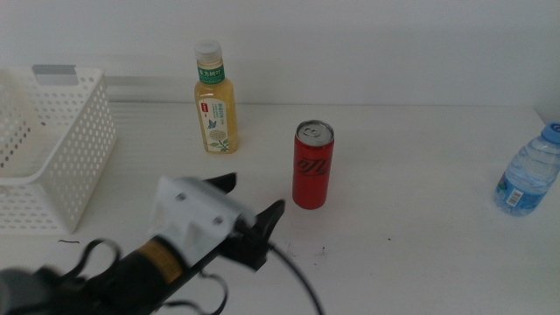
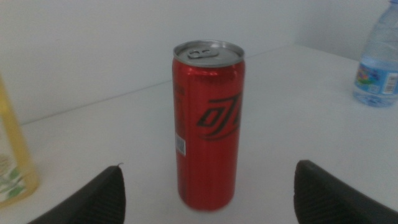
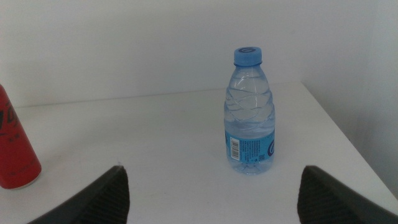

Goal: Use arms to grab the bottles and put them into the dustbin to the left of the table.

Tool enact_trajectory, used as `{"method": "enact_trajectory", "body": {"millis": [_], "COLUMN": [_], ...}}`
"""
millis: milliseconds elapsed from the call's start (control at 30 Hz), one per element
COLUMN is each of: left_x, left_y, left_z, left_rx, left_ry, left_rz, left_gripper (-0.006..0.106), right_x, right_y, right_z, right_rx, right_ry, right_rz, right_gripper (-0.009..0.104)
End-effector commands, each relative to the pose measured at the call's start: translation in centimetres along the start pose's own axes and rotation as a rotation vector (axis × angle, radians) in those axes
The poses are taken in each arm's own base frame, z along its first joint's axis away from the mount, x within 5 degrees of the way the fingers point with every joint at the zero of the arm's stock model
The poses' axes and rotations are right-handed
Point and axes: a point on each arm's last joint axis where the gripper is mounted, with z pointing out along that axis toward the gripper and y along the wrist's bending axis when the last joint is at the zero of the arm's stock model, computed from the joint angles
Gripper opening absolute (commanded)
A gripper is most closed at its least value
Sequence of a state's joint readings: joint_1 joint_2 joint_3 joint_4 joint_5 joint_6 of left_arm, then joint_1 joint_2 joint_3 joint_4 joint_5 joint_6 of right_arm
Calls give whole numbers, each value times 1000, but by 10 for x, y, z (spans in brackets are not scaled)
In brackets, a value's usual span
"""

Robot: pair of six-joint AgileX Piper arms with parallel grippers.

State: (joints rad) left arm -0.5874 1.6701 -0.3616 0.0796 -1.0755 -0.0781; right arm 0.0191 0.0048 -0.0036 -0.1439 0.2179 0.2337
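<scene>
Bottles are standing upright and apart on the white worktop. Nearest, the left hand is hovering open just short of the slim red can, its jaws spread wide to either side. Farther back, the yellow drink bottle is standing near the white perforated dustbin. The right hand is sitting open, facing the small water bottle at the right edge.
</scene>
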Motion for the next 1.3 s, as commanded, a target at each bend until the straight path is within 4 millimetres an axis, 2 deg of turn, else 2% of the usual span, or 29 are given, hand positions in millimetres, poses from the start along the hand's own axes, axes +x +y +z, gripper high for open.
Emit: {"method": "enact_trajectory", "body": {"millis": [0, 233, 433, 700, 1267], "left_x": [1, 6, 16, 26, 30], "left_y": [1, 4, 6, 9, 8], "left_z": [18, 63, 91, 121, 162], "left_rx": [4, 5, 5, 9, 45], "left_ry": [-3, -25, -27, -32, -31], "left_rz": [-18, -42, -51, -56, -50], "left_gripper": [91, 91, 91, 91, 91], "right_x": [0, 0, 0, 0, 0], "right_y": [-1, -1, -1, -1, -1], "right_z": [0, 0, 0, 0, 0], "right_rx": [9, 9, 9, 9, 9], "right_ry": [-10, -10, -10, -10, -10], "right_rz": [-17, -17, -17, -17, -17], "right_gripper": [92, 92, 92, 92, 92]}}
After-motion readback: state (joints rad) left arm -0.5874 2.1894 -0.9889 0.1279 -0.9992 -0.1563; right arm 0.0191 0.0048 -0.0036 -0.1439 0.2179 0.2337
